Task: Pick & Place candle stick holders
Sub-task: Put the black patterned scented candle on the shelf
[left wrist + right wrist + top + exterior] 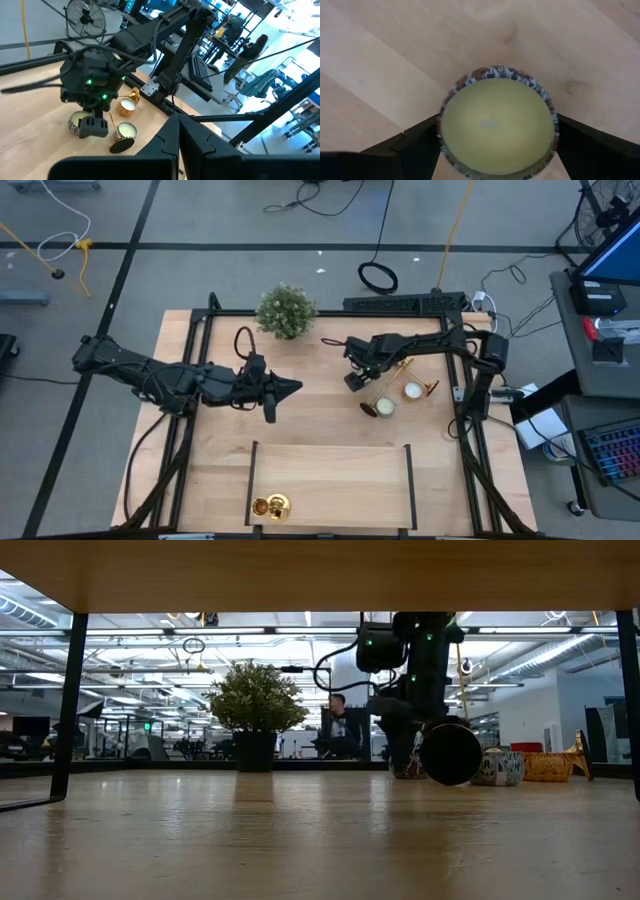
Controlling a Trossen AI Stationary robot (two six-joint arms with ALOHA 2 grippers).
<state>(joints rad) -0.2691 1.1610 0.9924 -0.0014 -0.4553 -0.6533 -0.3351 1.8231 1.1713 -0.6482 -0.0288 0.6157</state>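
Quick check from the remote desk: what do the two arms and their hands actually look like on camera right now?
Both arms are matte black with chunky jointed segments. The left arm carries looped black cables and tapers to a pointed black left hand. The right arm has cables along it too, and green lights glow on the wrist housing above the right hand, whose fingers are flat black blocks.

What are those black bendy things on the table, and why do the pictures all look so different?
They are two robot arms, each ending in a two-finger gripper. One camera looks down from above, one peeks along the table top, and one sits on each wrist. On the wooden table are a green plant, shiny gold candlestick holders and little candle jars. The left gripper is shut and holds nothing. The right gripper has its open fingers either side of a patterned candle jar, which fills its wrist picture.
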